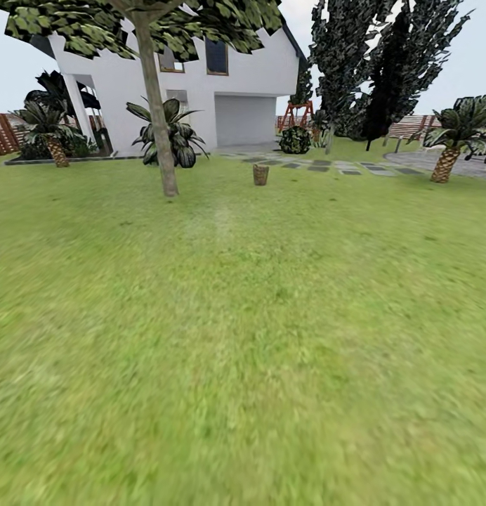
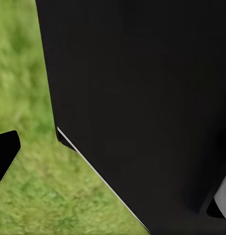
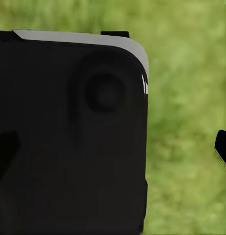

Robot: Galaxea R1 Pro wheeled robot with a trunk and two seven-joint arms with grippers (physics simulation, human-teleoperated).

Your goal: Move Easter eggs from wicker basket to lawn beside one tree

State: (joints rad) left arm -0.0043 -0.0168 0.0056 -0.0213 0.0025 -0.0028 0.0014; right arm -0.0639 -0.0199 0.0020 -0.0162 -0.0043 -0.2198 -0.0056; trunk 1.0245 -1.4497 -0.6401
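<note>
Lawn: wide grass, house far off.
Basket: far, right of tree; I judge it light, stiff; lift eggs singly.
End effectors: can't tell their state.

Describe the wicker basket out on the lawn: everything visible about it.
The wicker basket is a small brown shape far off in the head view, standing upright on the lawn, just short of the grey stepping stones before the white house. It looks woven, with light and dark patches, and taller than wide, though it is too distant to make out a weave, a handle or any contents. It stands alone on the grass, to the right of the pale-trunked tree and apart from it.
</note>
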